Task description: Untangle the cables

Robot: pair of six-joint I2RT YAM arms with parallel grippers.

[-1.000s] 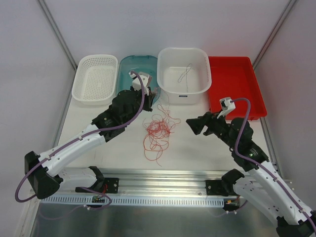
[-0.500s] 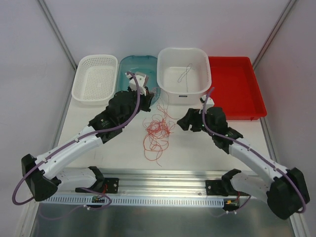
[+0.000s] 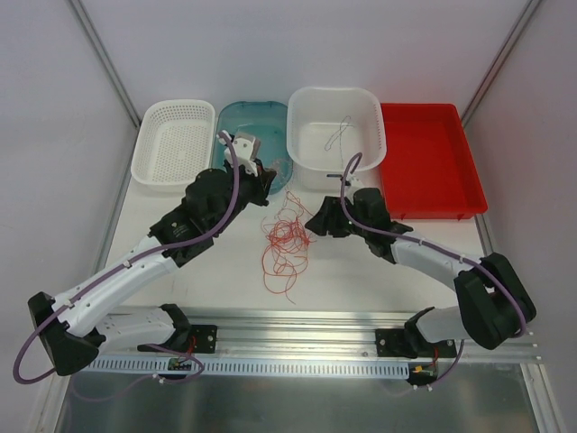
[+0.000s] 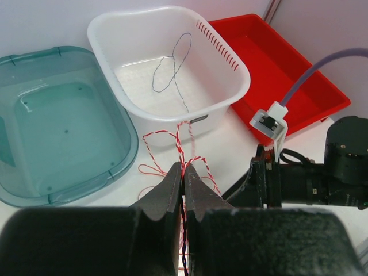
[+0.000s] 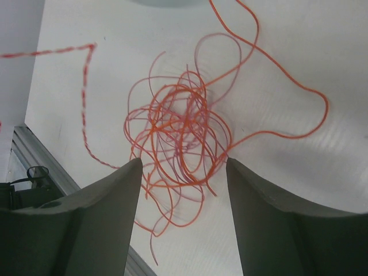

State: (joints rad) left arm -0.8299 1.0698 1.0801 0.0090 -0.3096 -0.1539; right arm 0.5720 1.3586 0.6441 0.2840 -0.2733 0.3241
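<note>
A tangle of thin red and orange cables point(image 3: 287, 236) lies mid-table; it fills the right wrist view point(image 5: 181, 135). My left gripper point(image 3: 269, 179) is shut on a red-and-white twisted cable point(image 4: 183, 141), pinched at the fingertips point(image 4: 185, 171), and holds it above the table near the white tub. My right gripper point(image 3: 314, 223) is open just right of the tangle, its fingers point(image 5: 112, 187) still above and short of the loops. A dark thin wire point(image 4: 172, 69) lies in the white tub point(image 3: 302, 162).
A white perforated basket point(image 3: 173, 142) stands at the back left, a teal bin point(image 3: 236, 122) beside it, then the white tub, then a red tray point(image 3: 431, 158) at the back right. A metal rail point(image 3: 297, 338) runs along the near edge.
My right arm has swung left and down from near the red tray to the tangle's right side. My left gripper has shifted slightly left, still holding the twisted cable.
</note>
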